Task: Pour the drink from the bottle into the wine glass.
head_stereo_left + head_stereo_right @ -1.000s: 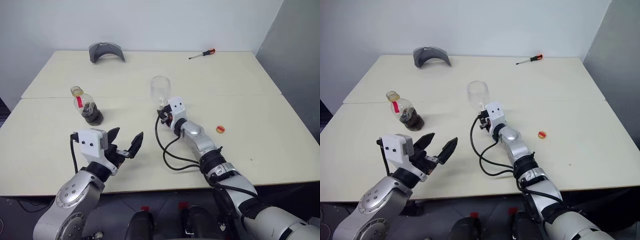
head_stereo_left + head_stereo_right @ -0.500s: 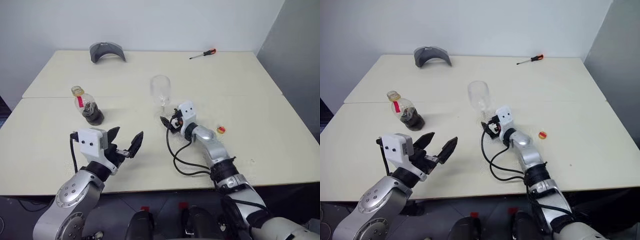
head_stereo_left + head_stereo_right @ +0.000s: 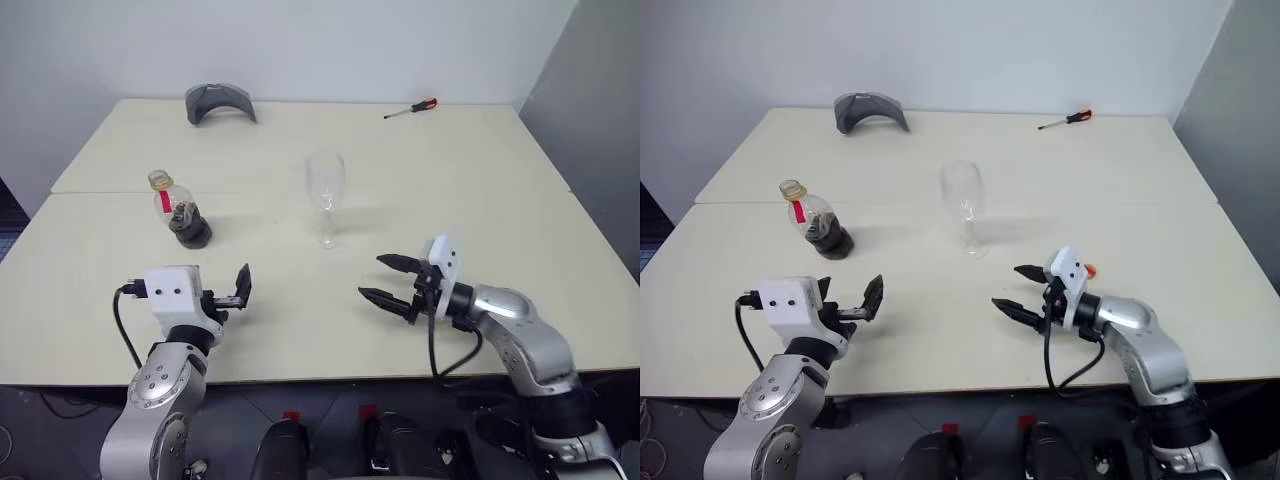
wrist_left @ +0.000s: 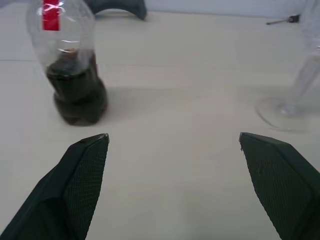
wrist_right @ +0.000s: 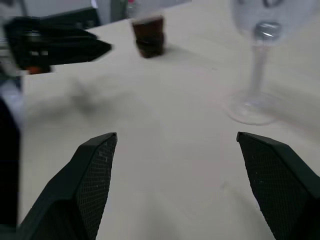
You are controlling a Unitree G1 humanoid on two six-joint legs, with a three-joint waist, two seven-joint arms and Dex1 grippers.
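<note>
Head cam: wine glass [image 3: 325, 195] stands mid-table, bottle [image 3: 178, 209] off to its left, both grippers near the front edge. Left wrist cam: left gripper [image 4: 172, 145] gaping wide, empty. Right wrist cam: right gripper [image 5: 175, 145] spread wide too, holding nothing.

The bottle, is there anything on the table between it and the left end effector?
Nothing visible. Bare table lies between the open left end effector and the bottle; the wine glass stands off to the side.
</note>
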